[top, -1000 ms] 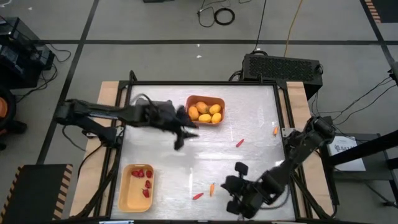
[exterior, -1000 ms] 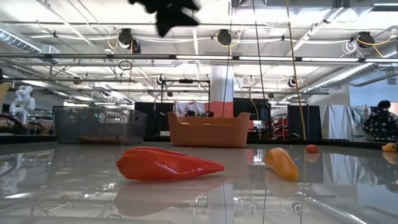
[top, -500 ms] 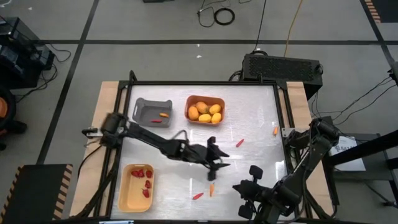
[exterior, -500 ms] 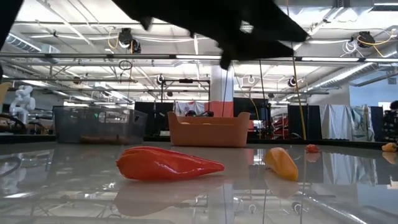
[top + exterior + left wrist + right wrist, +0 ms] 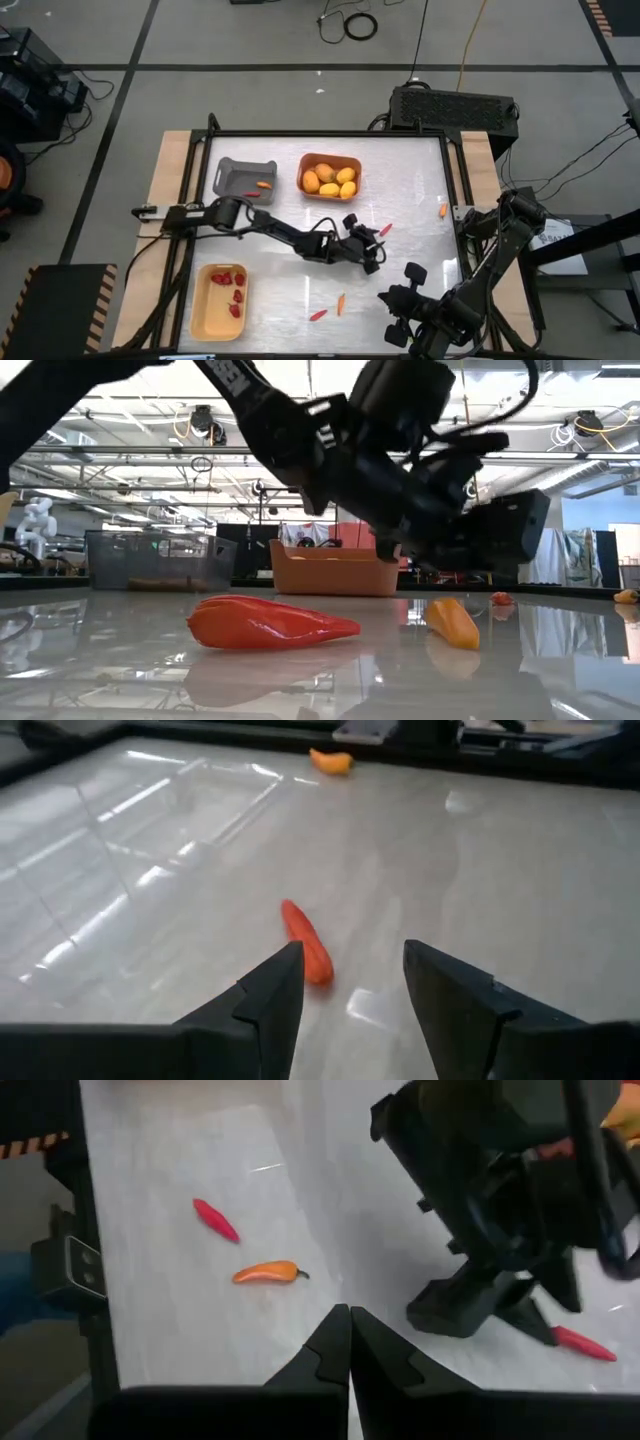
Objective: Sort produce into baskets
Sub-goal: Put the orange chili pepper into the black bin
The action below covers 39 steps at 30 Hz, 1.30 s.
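Observation:
My left gripper [image 5: 373,242] [image 5: 350,955] is open and low over the table's middle. Its fingers stand on either side of the near end of a thin red stick [image 5: 385,229] [image 5: 305,945] without touching it. My right gripper [image 5: 396,306] [image 5: 345,1325] is shut and empty near the front right. A red stick [image 5: 318,315] [image 5: 215,1220] and an orange stick [image 5: 340,303] [image 5: 268,1273] lie near the front edge. Another orange stick [image 5: 443,210] [image 5: 330,762] lies at the right. The orange basket [image 5: 330,160] holds yellow fruits, the pale yellow basket [image 5: 205,310] holds red berries, and the grey basket [image 5: 235,178] holds one orange stick and one red stick.
The three baskets stand along the table's left and far sides. A raised frame edges the table [image 5: 455,200]. My left arm [image 5: 270,228] stretches across the table's middle. Bare tabletop lies between the sticks [image 5: 300,280].
My left gripper has swung from beside the grey basket toward the table's right and near side, then come down low just left of the red stick at the middle right. The grey basket has come into view. My right gripper has shifted a little toward the right edge.

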{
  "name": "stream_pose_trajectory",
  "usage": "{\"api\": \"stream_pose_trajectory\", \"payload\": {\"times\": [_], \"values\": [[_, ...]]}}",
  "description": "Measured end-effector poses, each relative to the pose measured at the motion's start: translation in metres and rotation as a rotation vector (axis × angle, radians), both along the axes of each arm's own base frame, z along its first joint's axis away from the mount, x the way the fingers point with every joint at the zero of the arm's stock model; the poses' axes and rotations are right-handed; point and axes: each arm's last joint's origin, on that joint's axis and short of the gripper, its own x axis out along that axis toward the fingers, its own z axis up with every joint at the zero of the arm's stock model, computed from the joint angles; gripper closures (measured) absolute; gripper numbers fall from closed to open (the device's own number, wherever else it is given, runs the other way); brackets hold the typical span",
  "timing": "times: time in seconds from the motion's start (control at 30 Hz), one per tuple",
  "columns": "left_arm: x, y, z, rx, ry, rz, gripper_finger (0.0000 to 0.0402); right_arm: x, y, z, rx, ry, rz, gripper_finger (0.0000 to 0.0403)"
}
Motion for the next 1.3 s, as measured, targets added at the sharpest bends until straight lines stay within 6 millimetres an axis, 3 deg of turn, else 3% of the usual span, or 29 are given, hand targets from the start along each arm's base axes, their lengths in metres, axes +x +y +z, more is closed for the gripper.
{"api": "stream_pose_trajectory", "payload": {"times": [0.27, 0.53, 0.67, 0.83, 1.3], "values": [[0.013, 0.022, -0.019, -0.114, 0.009, -0.020, 0.0221, 0.000, -0.005, -0.001, -0.039, 0.020, -0.002, 0.0403], [0.026, 0.038, -0.021, -0.114, 0.019, 0.007, 0.0221, 0.001, -0.007, -0.001, -0.043, 0.026, -0.017, 0.0403], [0.028, 0.047, -0.021, -0.113, 0.037, 0.023, 0.0221, -0.006, -0.016, -0.003, -0.059, 0.066, -0.120, 0.0403], [0.028, 0.050, -0.020, -0.134, 0.023, 0.038, 0.0221, -0.013, -0.024, -0.003, -0.070, 0.081, -0.234, 0.0403], [0.030, 0.055, -0.017, -0.205, -0.015, 0.024, 0.0221, -0.013, -0.023, -0.003, -0.066, 0.077, -0.226, 0.0403]]}}
